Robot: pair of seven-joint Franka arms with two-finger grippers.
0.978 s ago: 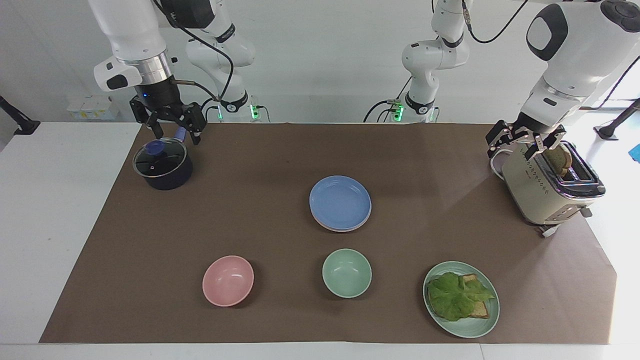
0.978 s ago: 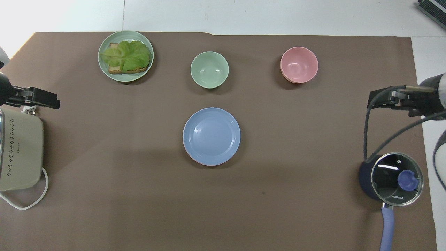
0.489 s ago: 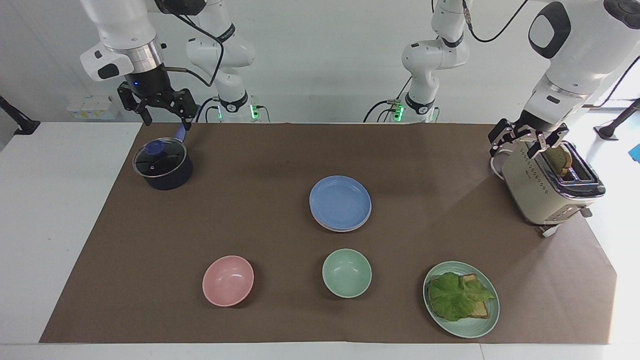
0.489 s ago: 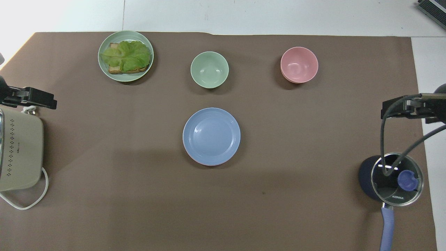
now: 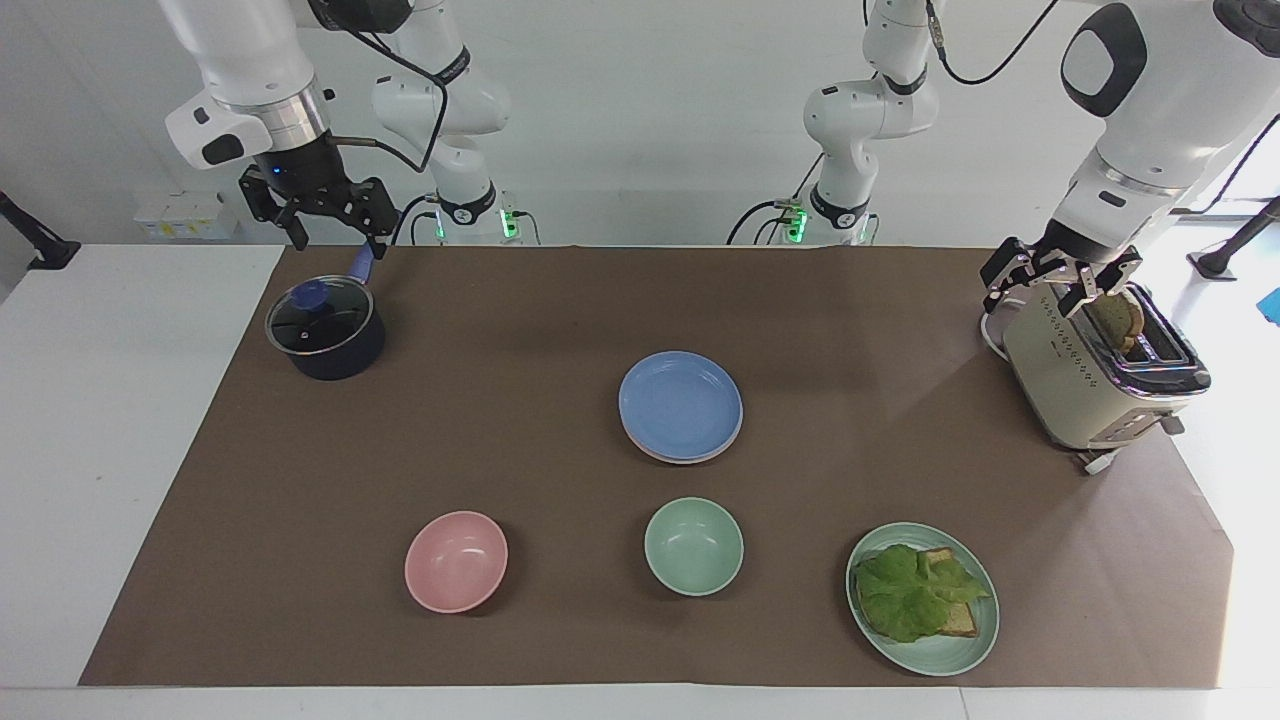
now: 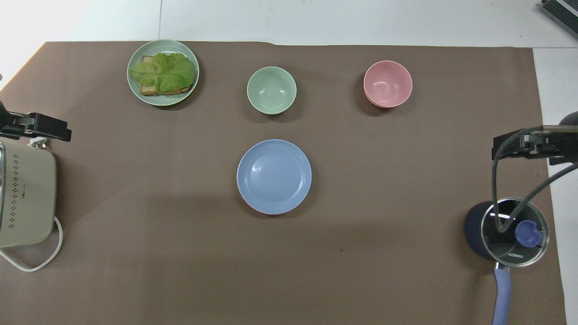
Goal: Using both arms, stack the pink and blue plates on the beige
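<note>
The blue plate lies mid-table on top of a stack. Under it only a thin rim of the pink plate shows. The beige plate is hidden beneath them. My right gripper hangs open and empty in the air over the pot, at the right arm's end of the table. My left gripper hangs open and empty over the toaster, at the left arm's end. Both grippers are well away from the stack.
A dark pot with a glass lid and a toaster holding bread stand at the table's two ends. Farther from the robots than the stack sit a pink bowl, a mint bowl and a mint plate with lettuce toast.
The right gripper has shifted slightly over the pot toward its end of the table. The left gripper has stayed in place over the toaster. The plates have not moved.
</note>
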